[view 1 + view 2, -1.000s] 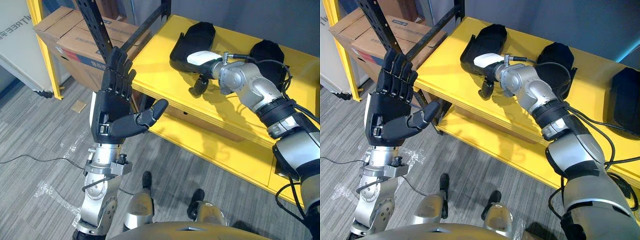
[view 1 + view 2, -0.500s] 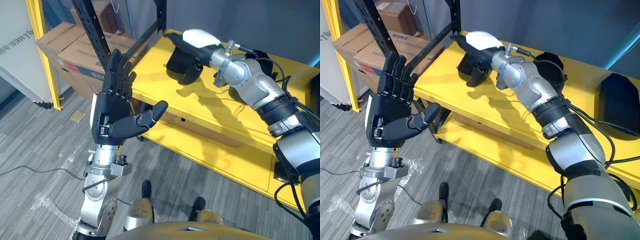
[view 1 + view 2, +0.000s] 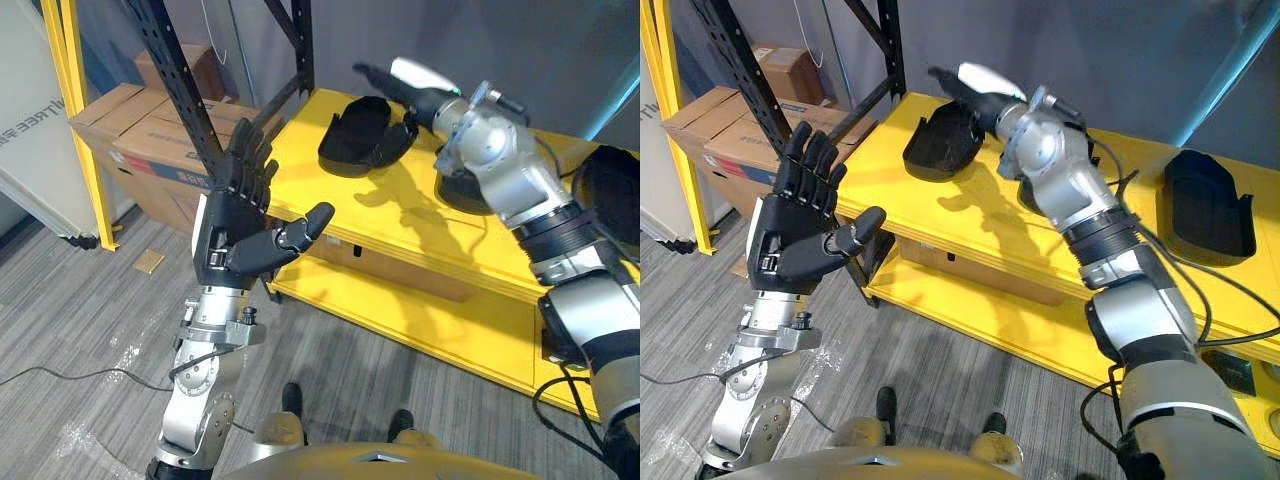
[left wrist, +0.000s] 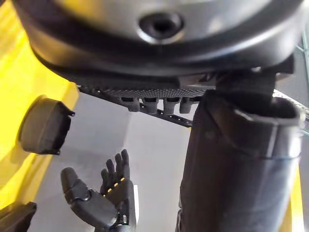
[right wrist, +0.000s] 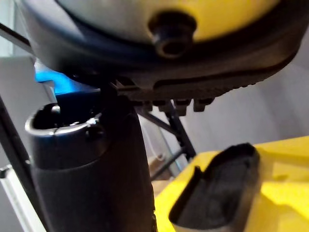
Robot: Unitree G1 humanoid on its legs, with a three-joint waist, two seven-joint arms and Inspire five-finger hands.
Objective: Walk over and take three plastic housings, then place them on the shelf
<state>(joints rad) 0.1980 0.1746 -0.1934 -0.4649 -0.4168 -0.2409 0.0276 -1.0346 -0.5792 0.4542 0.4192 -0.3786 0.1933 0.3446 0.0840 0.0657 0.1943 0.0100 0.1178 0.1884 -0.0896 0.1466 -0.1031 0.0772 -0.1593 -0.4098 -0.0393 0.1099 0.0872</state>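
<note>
Housing set down on shelf | right hand straight-fingered, empty

Left hand, right hand: fingers straight

Cardboard boxes are stacked at upper left, a white panel at the left edge, carpet below.

We are in a storeroom or workshop: a yellow rack shelf on black perforated steel posts stands against a grey wall. Cardboard boxes sit stacked on the left in front of a yellow frame. Black plastic housings lie on the shelf, and grey carpet covers the floor.
</note>
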